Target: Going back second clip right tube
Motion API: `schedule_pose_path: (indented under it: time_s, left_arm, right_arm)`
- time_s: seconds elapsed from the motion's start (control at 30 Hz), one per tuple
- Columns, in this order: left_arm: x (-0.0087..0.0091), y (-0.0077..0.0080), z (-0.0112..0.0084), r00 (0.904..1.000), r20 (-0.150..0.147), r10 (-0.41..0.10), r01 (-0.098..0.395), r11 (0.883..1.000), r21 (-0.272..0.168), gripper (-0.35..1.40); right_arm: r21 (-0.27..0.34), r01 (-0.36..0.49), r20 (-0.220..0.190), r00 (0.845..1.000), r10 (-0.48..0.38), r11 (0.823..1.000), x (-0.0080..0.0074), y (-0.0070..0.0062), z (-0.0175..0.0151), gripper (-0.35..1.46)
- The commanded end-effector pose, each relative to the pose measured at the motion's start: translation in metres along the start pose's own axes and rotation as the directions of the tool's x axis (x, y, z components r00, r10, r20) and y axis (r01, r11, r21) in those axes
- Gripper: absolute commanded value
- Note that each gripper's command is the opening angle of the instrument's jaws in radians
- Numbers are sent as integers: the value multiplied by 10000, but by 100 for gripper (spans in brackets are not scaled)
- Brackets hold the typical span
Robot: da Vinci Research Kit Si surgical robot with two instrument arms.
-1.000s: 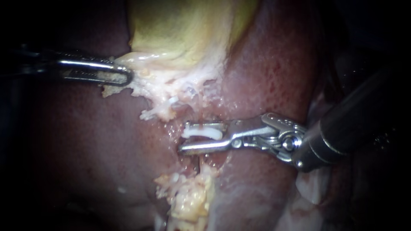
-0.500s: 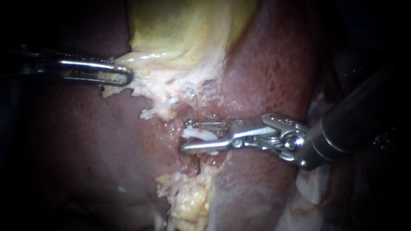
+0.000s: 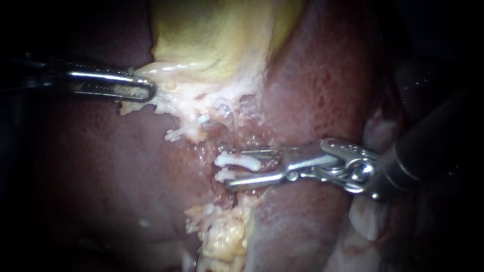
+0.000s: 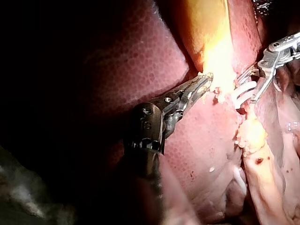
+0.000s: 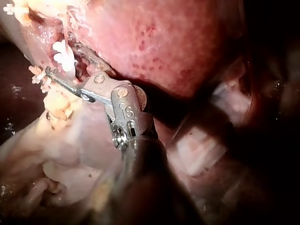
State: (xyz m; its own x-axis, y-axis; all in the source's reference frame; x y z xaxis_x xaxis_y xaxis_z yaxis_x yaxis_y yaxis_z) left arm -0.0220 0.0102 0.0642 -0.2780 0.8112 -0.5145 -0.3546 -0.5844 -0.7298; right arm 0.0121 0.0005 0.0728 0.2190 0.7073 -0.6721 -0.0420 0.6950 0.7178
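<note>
My right instrument [image 3: 231, 168] comes in from the right with its jaws open. Two white clips [image 3: 238, 160] sit one above the other on a thin pale tube [image 3: 234, 123], level with the jaw tips and free of them. The right wrist view shows the same clips [image 5: 63, 53] between the open jaws [image 5: 61, 61]. My left instrument [image 3: 147, 90] is shut on the pale lower edge of the yellow gallbladder [image 3: 217, 40]. In the left wrist view its jaws [image 4: 204, 82] bite that edge, with my right instrument [image 4: 246, 89] beyond.
Dark red liver [image 3: 101, 166] surrounds the dissected gap. A lump of yellow fatty tissue [image 3: 224, 231] lies below the clips. Pale tissue folds [image 3: 368, 221] lie under the right shaft.
My right instrument has shifted slightly to the right. Its jaws have spread wider, and a second white clip now shows below the first. The left instrument has not moved.
</note>
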Motion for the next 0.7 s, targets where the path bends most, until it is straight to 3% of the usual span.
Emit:
schedule_pose_path:
  time_s: [0.03,0.1,0.27,0.47,0.7]
  left_arm:
    - [0,0,-1,10000,0,0,0,10000,-11,-35]
    - [0,0,0,10000,0,0,0,10000,-11,-35]
    - [0,0,-1,10000,2,1,-1,10000,-14,-35]
    - [0,1,-2,10000,2,1,-1,10000,-13,-35]
    - [0,2,-1,10000,-1,-3,3,10000,-6,-35]
  right_arm:
    - [2,299,21,9995,-299,9996,4,-1,-5,50]
    - [-4,677,142,9976,-677,9977,10,-3,-12,50]
    - [5,1685,919,9815,-1678,9857,23,-11,-38,50]
    - [256,2618,979,9598,-2631,9648,37,-20,-73,50]
    - [400,3254,985,9396,-3278,9447,51,-25,-93,50]
